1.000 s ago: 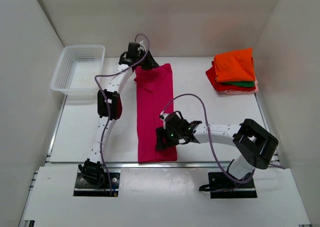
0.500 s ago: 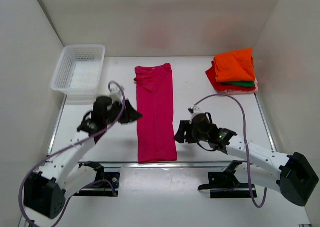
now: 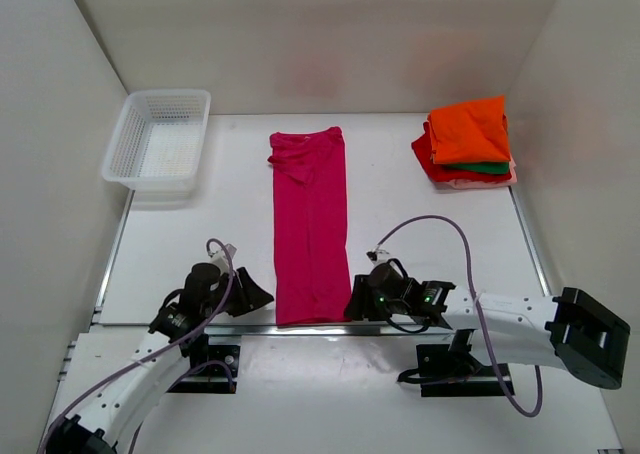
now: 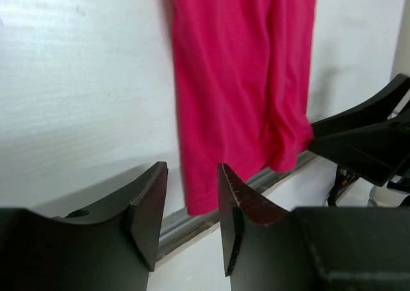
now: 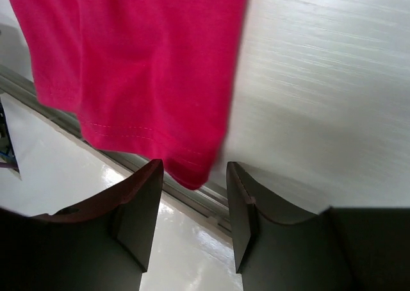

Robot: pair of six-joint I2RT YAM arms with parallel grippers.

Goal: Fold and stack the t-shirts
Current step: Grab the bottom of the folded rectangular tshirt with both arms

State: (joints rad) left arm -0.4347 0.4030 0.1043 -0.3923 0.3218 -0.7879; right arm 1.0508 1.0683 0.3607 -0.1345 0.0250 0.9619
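Observation:
A magenta-pink t-shirt [image 3: 311, 224] lies folded into a long narrow strip down the middle of the table, its hem at the near edge. My left gripper [image 3: 260, 296] is low beside the hem's left corner and stands open; in the left wrist view that corner [image 4: 202, 198] shows just beyond the gap of the left gripper [image 4: 191, 204]. My right gripper [image 3: 353, 302] is open at the hem's right corner [image 5: 189, 169], which shows just beyond the gap between its fingertips [image 5: 192, 198]. Folded t-shirts are stacked at the far right, orange [image 3: 470, 126] on top of green, red and pale pink.
A white mesh basket [image 3: 160, 144] stands at the far left corner. A metal rail [image 3: 420, 327] runs along the table's near edge just under both grippers. White walls close in the left, back and right sides.
Both arms have pulled back to the near edge: the left from the shirt's collar end, the right from its lower right side. They now flank the hem.

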